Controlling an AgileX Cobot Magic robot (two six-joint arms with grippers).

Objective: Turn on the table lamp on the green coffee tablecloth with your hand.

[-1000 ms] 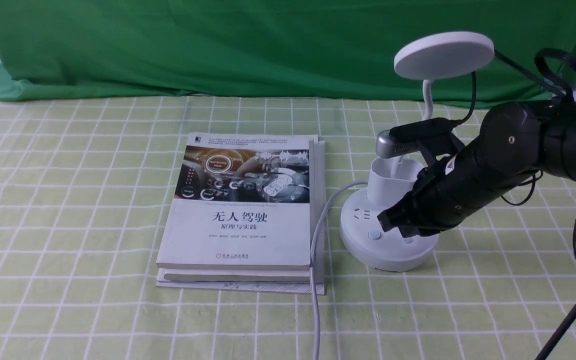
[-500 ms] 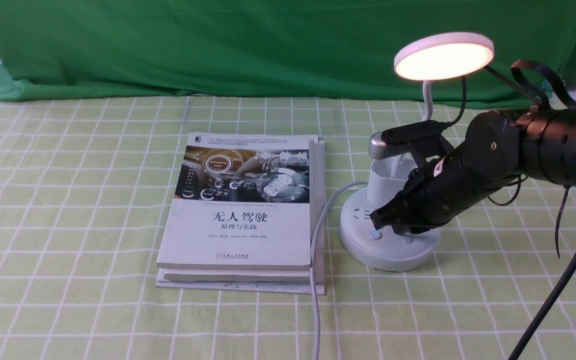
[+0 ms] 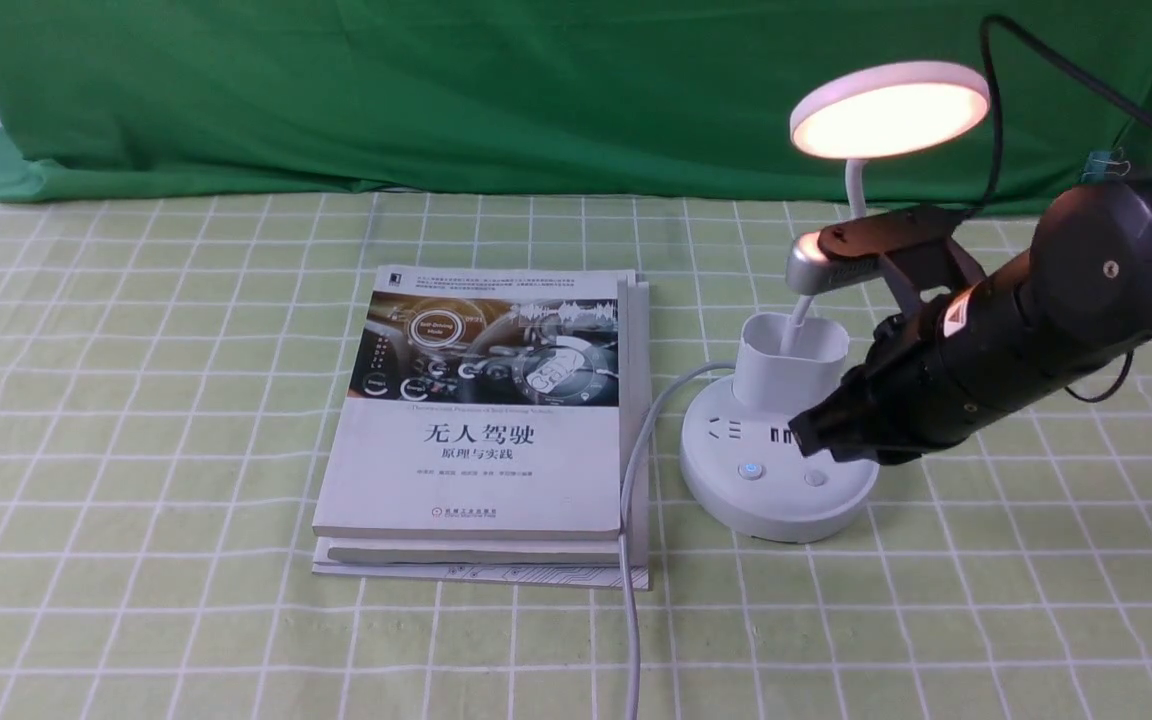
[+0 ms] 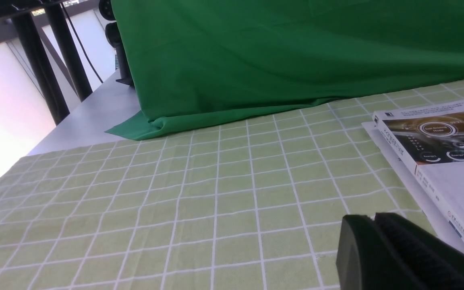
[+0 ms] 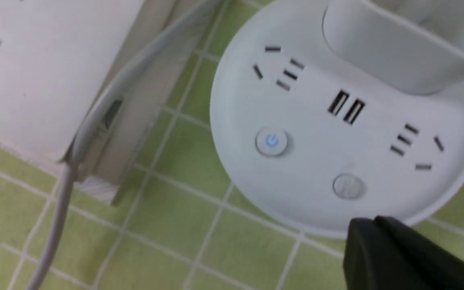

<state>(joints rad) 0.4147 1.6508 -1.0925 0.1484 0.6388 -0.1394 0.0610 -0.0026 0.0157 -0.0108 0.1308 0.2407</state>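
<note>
We have drawn our right gripper back from the lit table lamp; its closed fingers hover just above the base on the green coffee tablecloth. Left gripper also closed.

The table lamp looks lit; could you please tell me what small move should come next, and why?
Probably lift the right gripper away: the table lamp glows, its power button shows blue, and the fingers are off both buttons, so pressing seems done.

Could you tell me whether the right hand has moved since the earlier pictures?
Yes. The right hand has drawn back rightward, off the lit button on the lamp, which has stayed put.
</note>
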